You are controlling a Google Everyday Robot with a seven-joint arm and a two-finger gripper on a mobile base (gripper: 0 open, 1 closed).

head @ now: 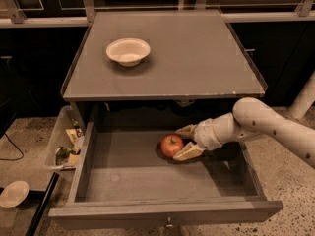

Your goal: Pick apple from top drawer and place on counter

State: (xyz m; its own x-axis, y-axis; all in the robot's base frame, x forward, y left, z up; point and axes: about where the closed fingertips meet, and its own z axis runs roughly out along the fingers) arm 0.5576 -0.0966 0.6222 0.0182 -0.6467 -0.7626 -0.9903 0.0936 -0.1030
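The red apple [171, 146] lies on the flat grey bottom of the open top drawer [123, 181], near its back middle. My gripper [178, 143] reaches in from the right on a white arm. Its two tan fingers [188, 152] stand on either side of the apple's right half, one behind it and one in front, close to its skin. The fingers are open and the apple rests on the drawer bottom. The grey counter [197, 58] lies above the drawer, with chipped front edge.
A white bowl [128, 51] sits on the counter's back left. A clear bin [66, 144] with clutter hangs left of the drawer. A white dish [14, 193] lies on the floor at the lower left. The drawer's front panel has a small knob [169, 224].
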